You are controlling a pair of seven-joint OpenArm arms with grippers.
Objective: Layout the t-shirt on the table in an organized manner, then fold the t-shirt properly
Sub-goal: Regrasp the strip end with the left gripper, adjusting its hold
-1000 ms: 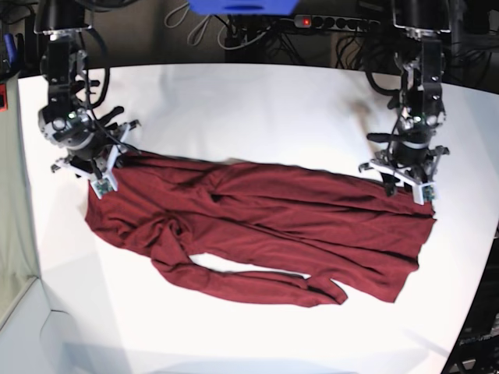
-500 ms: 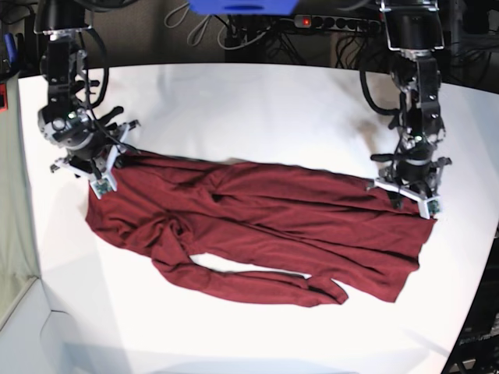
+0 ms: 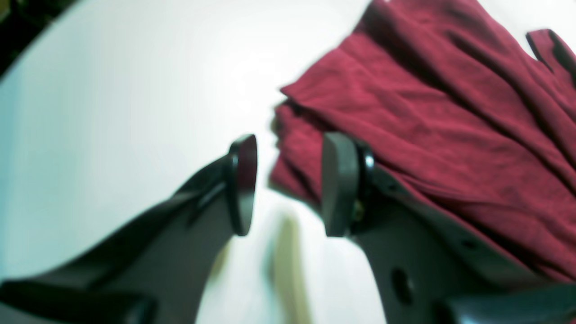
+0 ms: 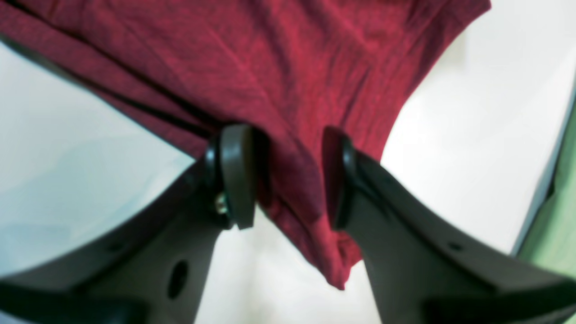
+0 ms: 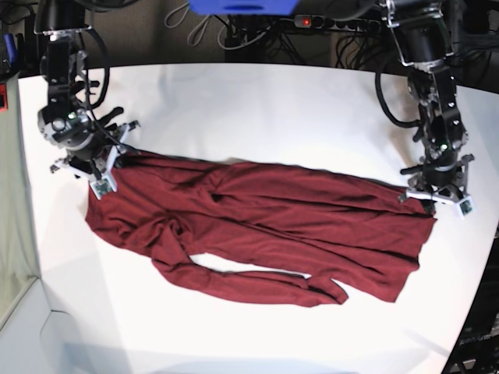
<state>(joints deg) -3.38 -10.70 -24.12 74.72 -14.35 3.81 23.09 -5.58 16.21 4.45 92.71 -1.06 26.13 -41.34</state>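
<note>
Plain maroon soft-fabric t-shirt (image 5: pixel 265 230), wrinkled and bunched into a long band, sprawled flat across the middle of a large white matte table (image 5: pixel 257 101), one narrow end trailing toward the front edge.

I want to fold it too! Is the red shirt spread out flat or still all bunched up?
Still bunched: the t-shirt lies stretched into a long, wrinkled strip across the table, with layers overlapping and a sleeve twisted underneath.

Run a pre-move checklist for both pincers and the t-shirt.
1. Right pincer straddles the t-shirt edge: ok.
2. Right pincer closed on cloth: not ok, pads apart.
3. Left pincer over fabric: ok, t-shirt corner shows between its pads.
4. Left pincer empty: ok.
5. T-shirt laid flat: not ok, bunched and wrinkled.
6. Sleeves sorted out: cannot tell.
</note>
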